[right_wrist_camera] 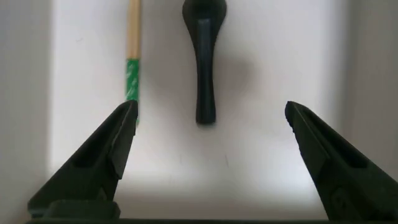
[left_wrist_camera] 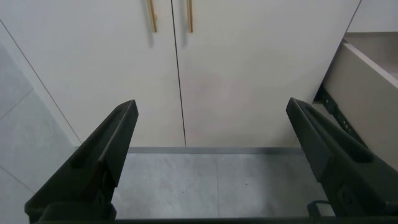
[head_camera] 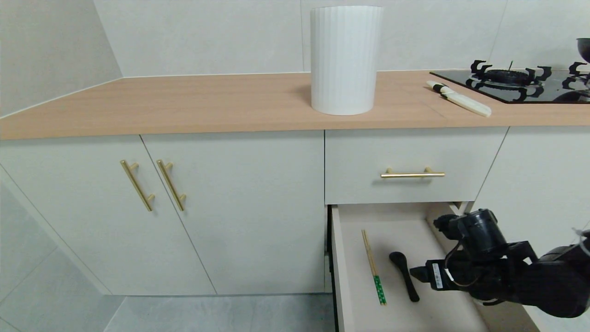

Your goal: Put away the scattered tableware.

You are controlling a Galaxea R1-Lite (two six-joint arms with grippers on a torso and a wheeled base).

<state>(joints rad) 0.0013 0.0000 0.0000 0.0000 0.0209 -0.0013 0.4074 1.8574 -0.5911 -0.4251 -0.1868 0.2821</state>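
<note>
The lower drawer [head_camera: 392,226] is pulled open. On its pale floor [right_wrist_camera: 273,68] lie a pair of wooden chopsticks [head_camera: 373,267] with green ends [right_wrist_camera: 132,74] and, beside them, a black spoon [head_camera: 404,274]. My right gripper [head_camera: 426,258] hovers over the drawer, open, just short of the spoon's handle [right_wrist_camera: 205,93]; nothing is between its fingers [right_wrist_camera: 210,112]. A white knife [head_camera: 458,98] with a black band lies on the wooden counter near the stove. My left gripper [left_wrist_camera: 210,106] is open and empty, low in front of the cabinet doors [left_wrist_camera: 180,68].
A tall white ribbed container [head_camera: 345,60] stands on the counter. A black gas hob [head_camera: 511,80] is at the back right. The upper drawer with a gold handle [head_camera: 412,174] is closed. Two cabinet doors with gold handles [head_camera: 137,184] are to the left.
</note>
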